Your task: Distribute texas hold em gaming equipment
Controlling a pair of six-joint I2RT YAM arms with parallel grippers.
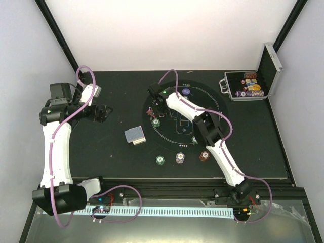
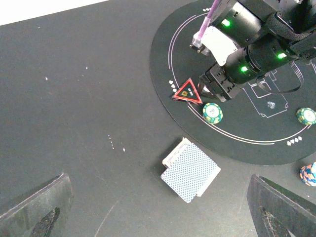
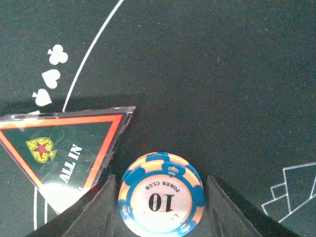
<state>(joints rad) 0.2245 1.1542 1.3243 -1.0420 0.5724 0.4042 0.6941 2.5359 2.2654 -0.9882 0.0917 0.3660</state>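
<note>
Your right pincer (image 3: 160, 178): two matte black fingers (image 3: 98, 212), closed to the width of one chip and clamped on its rim from both sides.

Item held: blue-and-cream chip (image 3: 161, 200). It is a round, glossy disc with its face to the wrist camera. The rim has alternating blue and cream blocks, and the pale centre is printed "10" and "POKER CLUB". You have it over the round mat (image 3: 207, 74), just beside the red triangle (image 3: 64, 148).

Red triangle: flat, shiny plaque, clear at the edge, with a red border and dark green centre. It carries a yellow spade emblem and the words "ALL IN". It lies on the mat across a white ring line.

Round mat: matte black, printed with thin white rings, outlines and small suit marks.

Green-and-cream chip (image 2: 212, 112): lies flat on the mat, just beside the triangle's corner.

Deck of cards (image 2: 191, 170): uneven stack, cross-hatched grey-blue backs up, white edges showing. It lies on the dark table (image 2: 74, 123), just outside the mat.

Row of chips (image 1: 180, 158): green, purple and brown, on the table near the mat's near edge.

Silver-edged case (image 1: 248, 87): lid up, coloured chips inside, at the far right.

Your left pincer (image 1: 103, 114): fingers (image 2: 37, 210) spread wide, gripping nothing, left of the mat.
</note>
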